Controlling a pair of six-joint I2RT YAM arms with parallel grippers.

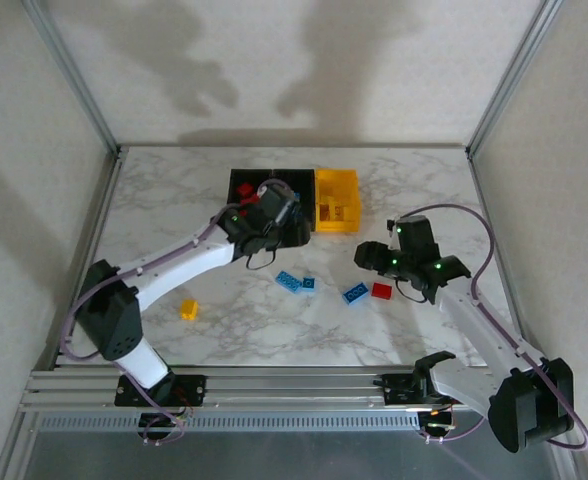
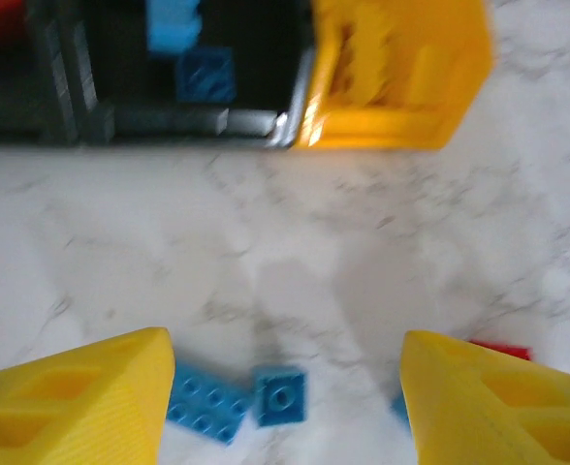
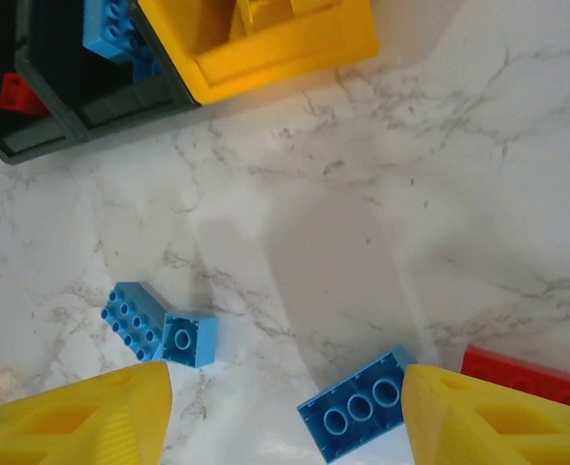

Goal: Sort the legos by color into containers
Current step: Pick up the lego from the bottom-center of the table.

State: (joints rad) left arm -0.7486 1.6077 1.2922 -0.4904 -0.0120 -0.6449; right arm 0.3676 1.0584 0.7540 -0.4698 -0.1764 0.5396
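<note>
My left gripper [image 2: 285, 397] hangs open and empty short of the bins, and my right gripper [image 3: 285, 412] is open too, above a blue brick [image 3: 355, 415] and a red brick [image 3: 525, 378]. Loose legos [image 1: 294, 282] lie on the white marble table [image 1: 424, 190] near the black bins [image 2: 169, 122] and yellow bin [image 2: 392, 128]. Pale walls [image 1: 274, 60] and aluminium posts [image 1: 72, 72] enclose it.

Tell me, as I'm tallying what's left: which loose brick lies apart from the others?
The yellow brick, alone far left; the three blue bricks and the red brick cluster together in front of the bins.
</note>
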